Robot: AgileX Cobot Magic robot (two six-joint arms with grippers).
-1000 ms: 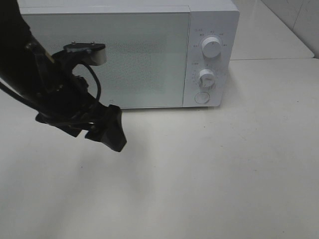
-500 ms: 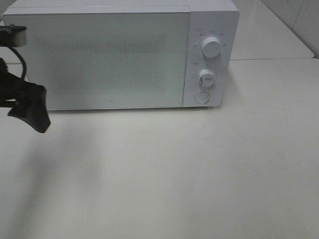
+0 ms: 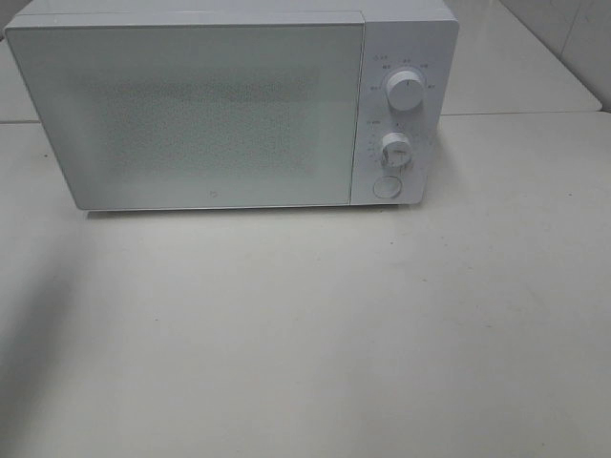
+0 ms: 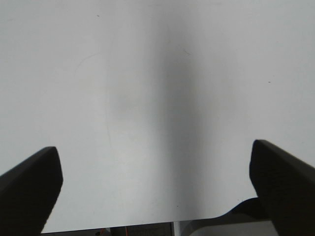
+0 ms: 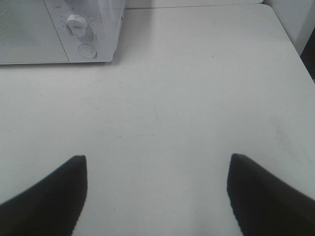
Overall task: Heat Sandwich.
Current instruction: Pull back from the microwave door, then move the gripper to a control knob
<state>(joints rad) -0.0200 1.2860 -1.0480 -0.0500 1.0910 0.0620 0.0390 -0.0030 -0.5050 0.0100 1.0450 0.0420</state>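
Both the left gripper (image 4: 152, 150) and right gripper (image 5: 157, 158) stood spread and empty. No sandwich showed; the microwave (image 3: 191, 114) was shut. Soft, light bread would likely squash: hold crusts gently.

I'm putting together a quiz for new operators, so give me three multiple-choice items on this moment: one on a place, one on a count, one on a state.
1. Seen from the high camera, where on the microwave is the control panel?
A. right of the door
B. left of the door
C. above the door

2. How many round knobs sit above the button?
A. one
B. two
C. four

3. How is the door?
A. wide open
B. taken off
C. shut

Answers:
1 A, the panel fills the strip right of the door.
2 B, two knobs are stacked above the button.
3 C, the door lies flush with the front.
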